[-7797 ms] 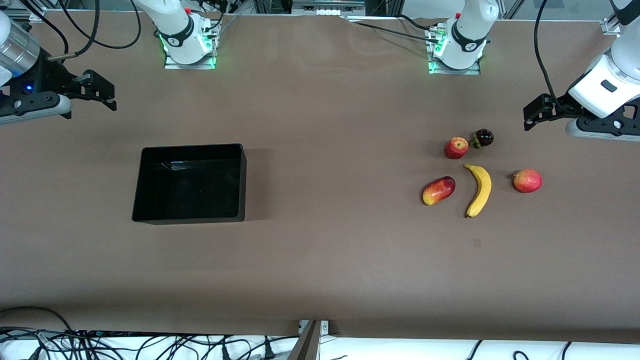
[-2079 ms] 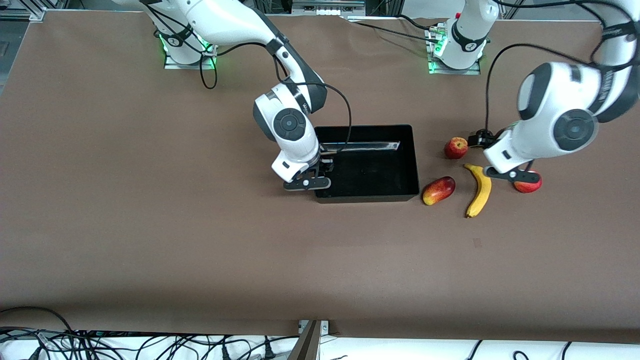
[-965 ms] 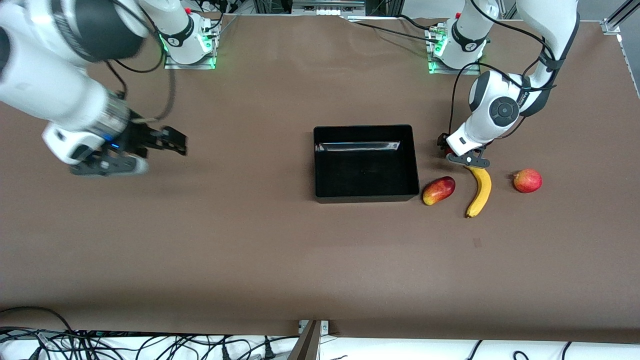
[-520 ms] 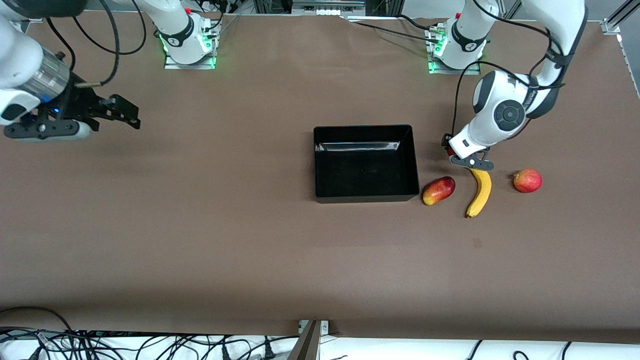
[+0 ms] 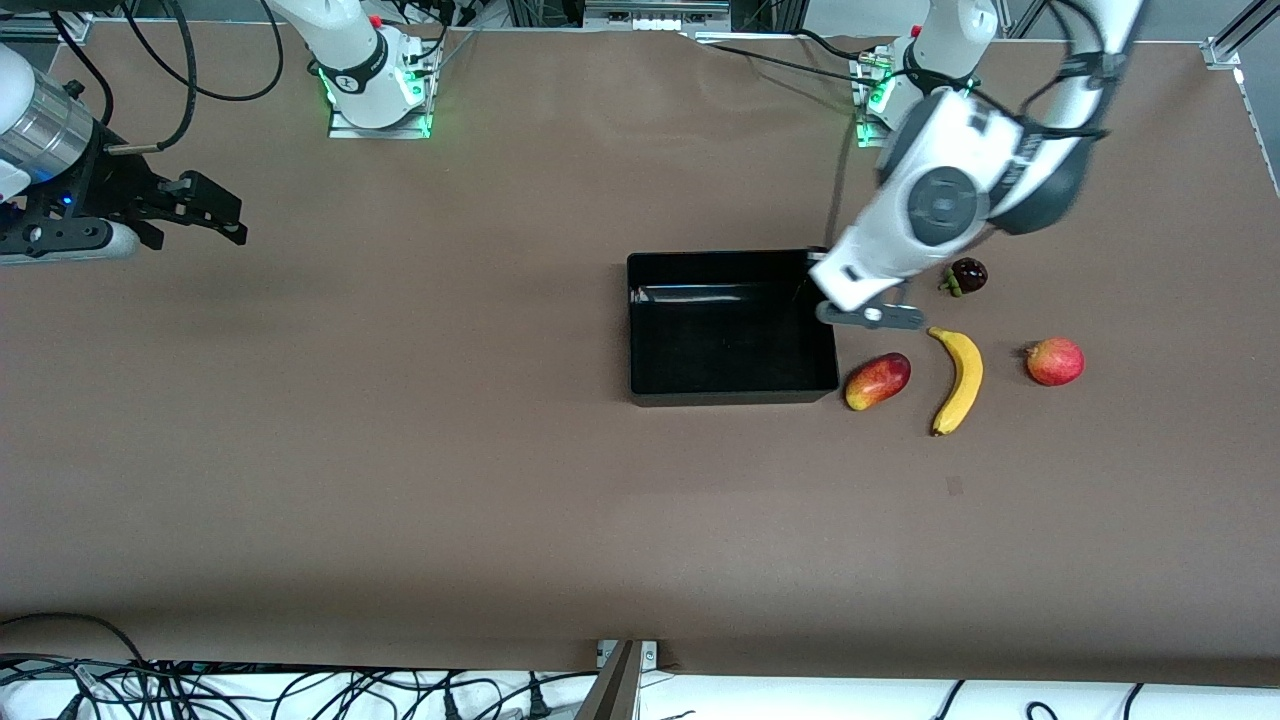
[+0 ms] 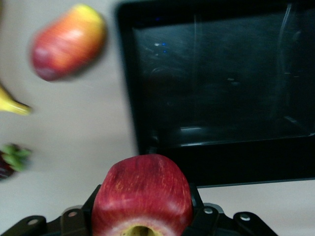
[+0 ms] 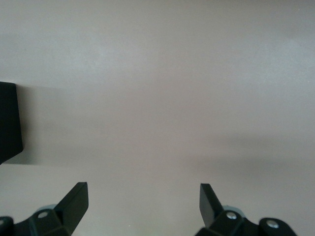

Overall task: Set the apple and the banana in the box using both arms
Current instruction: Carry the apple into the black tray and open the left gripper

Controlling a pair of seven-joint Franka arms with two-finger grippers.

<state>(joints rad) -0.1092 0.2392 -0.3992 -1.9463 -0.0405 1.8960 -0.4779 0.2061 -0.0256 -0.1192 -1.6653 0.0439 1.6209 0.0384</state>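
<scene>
My left gripper is shut on the small red apple, in the air over the black box's edge at the left arm's end. The front view hides the apple under the left hand. In the left wrist view the box lies open and empty past the apple. The yellow banana lies on the table beside the box, toward the left arm's end; only its tip shows in the left wrist view. My right gripper is open and empty, above the table at the right arm's end, and waits there.
A red-and-yellow mango-like fruit lies between box and banana. A pinkish-red round fruit lies farther toward the left arm's end. A dark purple fruit lies farther from the front camera than the banana. Cables run along the table's near edge.
My left gripper has lifted the apple from beside the dark fruit and carried it toward the box's edge. My right gripper has barely moved.
</scene>
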